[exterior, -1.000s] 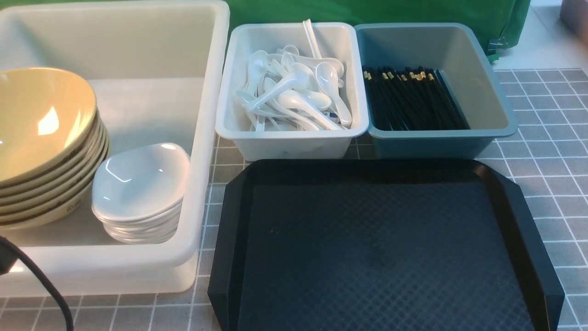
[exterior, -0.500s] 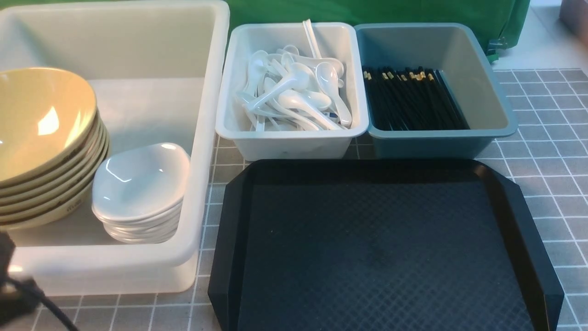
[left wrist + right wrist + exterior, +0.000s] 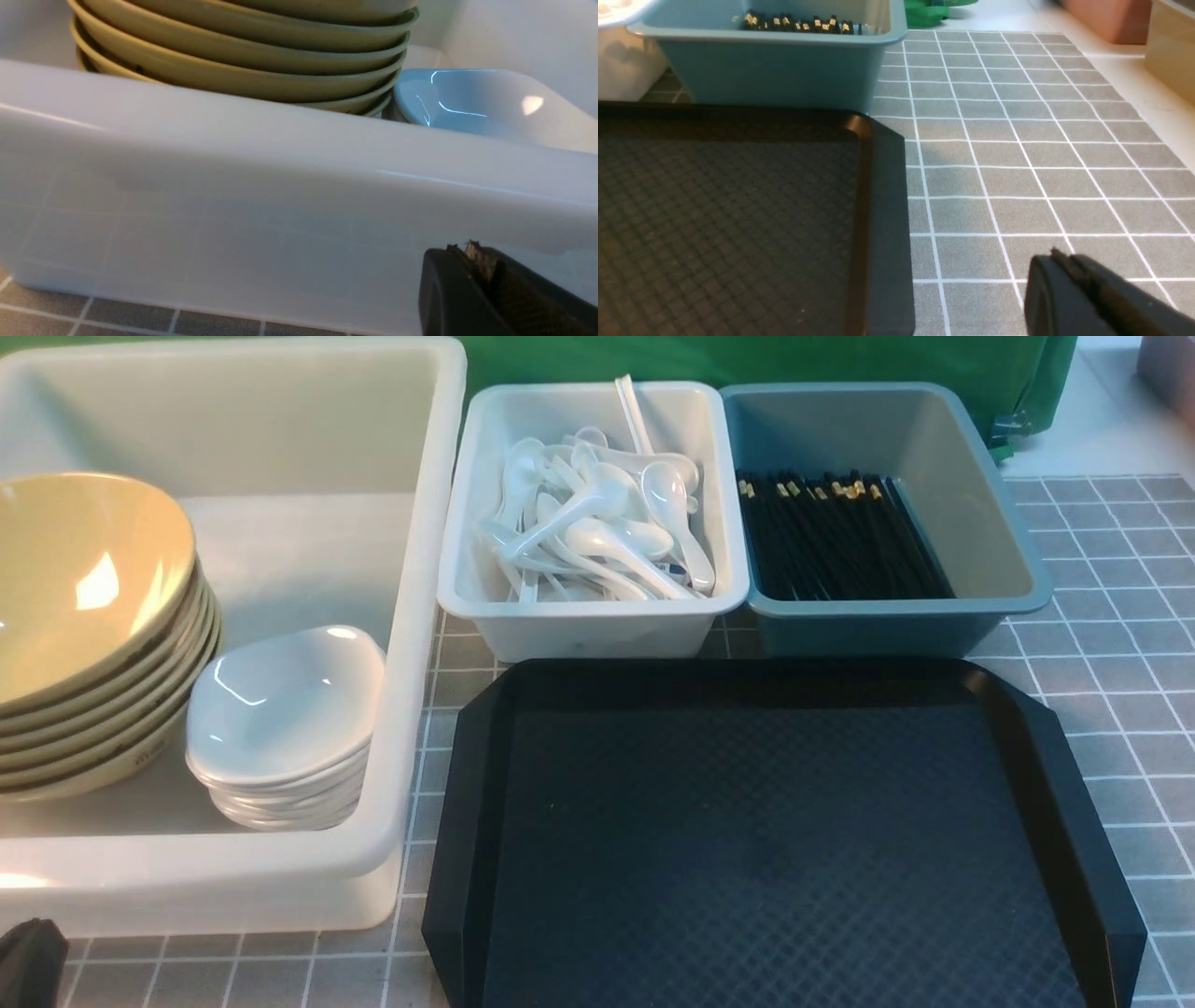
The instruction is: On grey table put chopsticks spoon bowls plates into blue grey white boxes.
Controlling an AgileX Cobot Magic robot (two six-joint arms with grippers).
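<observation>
**Tableware sorted into three boxes, both hands empty**

Bowls (image 3: 79, 607), olive-yellow, sit stacked in the big white box (image 3: 411, 616) at the left of the grey surface (image 3: 1102, 644). Touching that stack on its right is a pile of small white plates (image 3: 280, 719). The pale grey box (image 3: 597, 625) in the middle holds a jumble of white spoons (image 3: 597, 527). The blue-grey box (image 3: 887, 625), just beside it on the right, holds black chopsticks (image 3: 840, 537) with gold bands.

A black tray (image 3: 775, 840) lies in front of the two smaller boxes.

The left hand (image 3: 472, 254) is pressed together and holds nothing; it sits low outside the near wall of the white box. The right hand (image 3: 1057, 261) is also pressed together and empty, just above the bare surface to the right of the tray.
</observation>
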